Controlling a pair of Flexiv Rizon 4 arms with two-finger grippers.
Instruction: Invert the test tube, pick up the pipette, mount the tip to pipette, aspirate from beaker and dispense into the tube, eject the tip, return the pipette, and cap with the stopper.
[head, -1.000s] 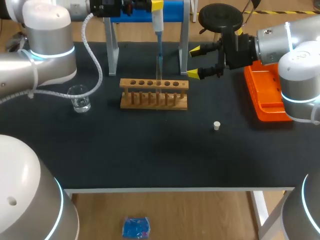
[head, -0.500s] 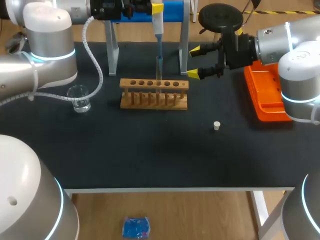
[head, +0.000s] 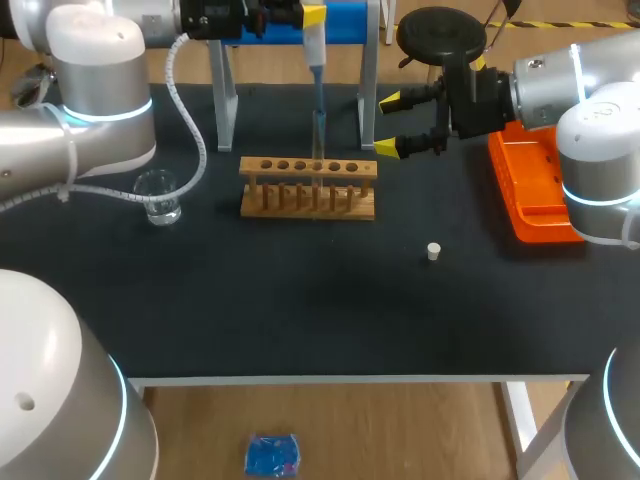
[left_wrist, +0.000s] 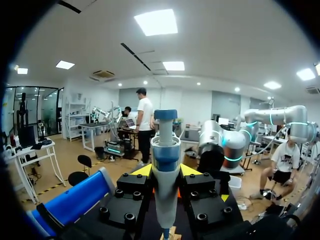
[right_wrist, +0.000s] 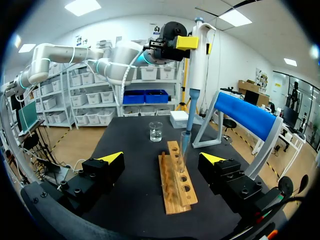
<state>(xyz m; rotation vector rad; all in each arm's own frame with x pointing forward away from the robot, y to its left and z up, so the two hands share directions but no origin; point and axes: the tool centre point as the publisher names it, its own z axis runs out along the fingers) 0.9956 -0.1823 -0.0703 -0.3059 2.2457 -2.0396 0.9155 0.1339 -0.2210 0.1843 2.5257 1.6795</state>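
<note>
Left arm (head: 92, 48), right arm (head: 545, 85): silver-grey, cyan-lit joint rings (head: 103, 106); white corrugated cable (head: 192, 112). Left tool (left_wrist: 166, 171), right tool (right_wrist: 162, 158): black, socket screws (left_wrist: 119, 192), yellow fingertips (right_wrist: 112, 157).

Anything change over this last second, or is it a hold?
Barely: the left gripper, shut on the pipette, eased it slightly down toward the test tube rack. The right gripper, open, the beaker and the stopper are unmoved.

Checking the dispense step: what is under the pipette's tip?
The tip reaches into a clear test tube standing in the wooden rack. Any liquid inside the tube cannot be made out.
</note>
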